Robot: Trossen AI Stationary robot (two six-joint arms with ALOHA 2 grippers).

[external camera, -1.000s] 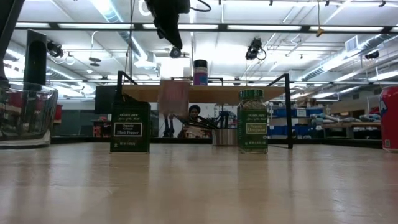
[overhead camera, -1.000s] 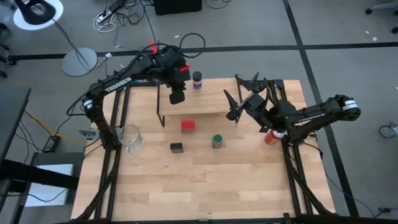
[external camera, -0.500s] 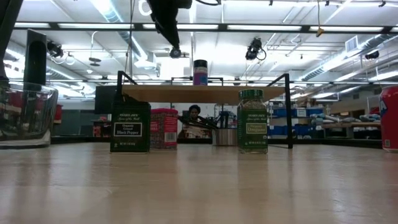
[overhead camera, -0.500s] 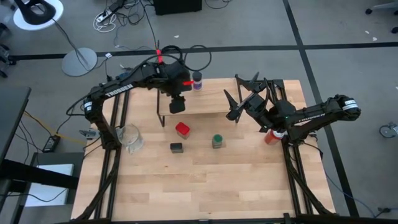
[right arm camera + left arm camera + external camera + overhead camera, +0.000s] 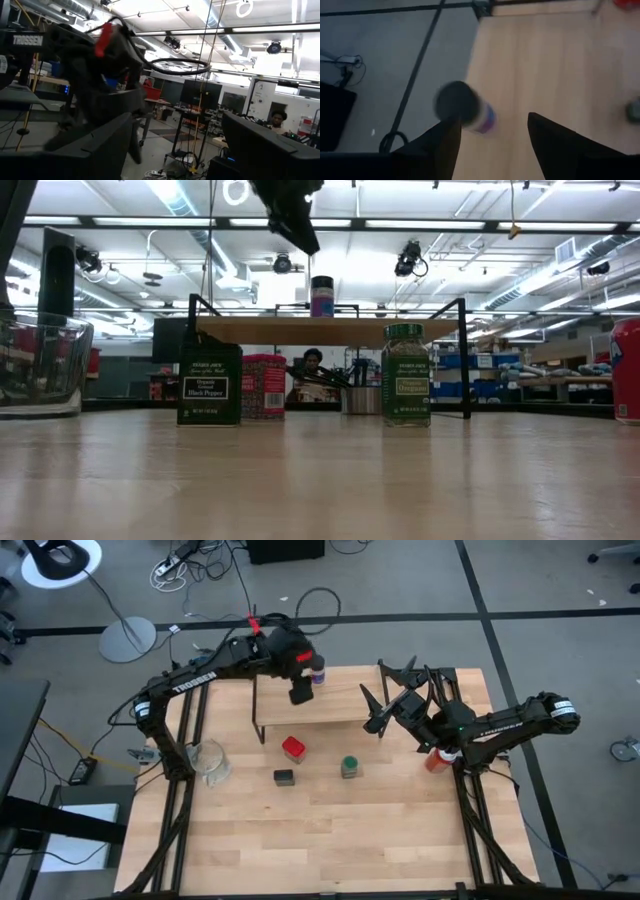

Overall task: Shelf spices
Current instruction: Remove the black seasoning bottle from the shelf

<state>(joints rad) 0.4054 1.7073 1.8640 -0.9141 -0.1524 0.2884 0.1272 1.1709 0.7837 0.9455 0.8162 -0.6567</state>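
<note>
The shelf (image 5: 325, 700) is a low rack with a light plank top and black legs near the table's far edge. The purple-labelled jar (image 5: 318, 670) (image 5: 322, 296) stands on the plank. My left gripper (image 5: 298, 690) (image 5: 492, 132) hovers open and empty over the plank, just beside that jar (image 5: 465, 107). The red tin (image 5: 293, 748) (image 5: 264, 386), dark tin (image 5: 284, 777) (image 5: 209, 385) and green jar (image 5: 349, 766) (image 5: 405, 374) stand on the table in front of the shelf. My right gripper (image 5: 383, 708) (image 5: 175, 150) waits open by the shelf's right end.
A clear glass cup (image 5: 210, 760) (image 5: 40, 365) stands near the table's left edge. A red drink can (image 5: 435, 760) (image 5: 627, 370) stands by the right arm's base. Bare tabletop (image 5: 330, 840) stretches toward the near edge.
The red tin, in the air at shelf height a second ago, has dropped to the table and now stands in front of the shelf, turned a little. My left gripper has risen and moved right and toward the far edge, ending beside the purple-labelled jar.
</note>
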